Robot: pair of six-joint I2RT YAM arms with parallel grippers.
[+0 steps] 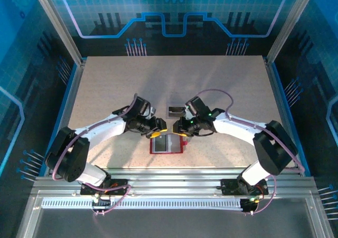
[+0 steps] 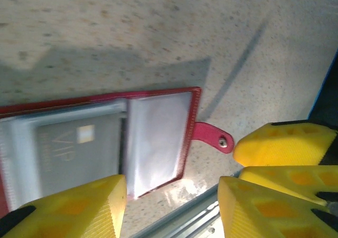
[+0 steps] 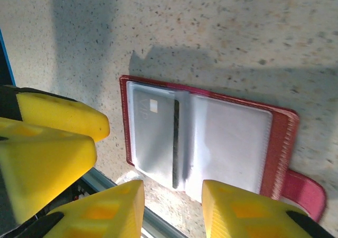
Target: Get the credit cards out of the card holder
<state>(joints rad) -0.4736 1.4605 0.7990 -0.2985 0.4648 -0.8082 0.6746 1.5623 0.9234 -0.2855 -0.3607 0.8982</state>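
Note:
The dark-red card holder [image 1: 166, 144] lies open and flat near the table's front edge. In the left wrist view a grey credit card [image 2: 79, 153] marked VIP sits in one pale pocket of the card holder [image 2: 193, 122]; the other pocket [image 2: 158, 137] looks bare, and the tab [image 2: 214, 136] sticks out sideways. My left gripper [image 1: 160, 133] [image 2: 171, 206] hangs open above the holder's far edge. My right gripper [image 1: 179, 133] [image 3: 171, 211] is open too, over the card holder [image 3: 282, 143] with its grey card [image 3: 153, 135]. A dark card [image 1: 175, 111] lies on the table behind both grippers.
A metal rail [image 1: 169, 175] runs along the table's front edge, close below the holder. Blue frame walls [image 1: 67, 98] border both sides. Each gripper's yellow fingers [image 2: 285, 143] crowd the other's wrist view. Open speckled tabletop [image 1: 174, 79] stretches behind.

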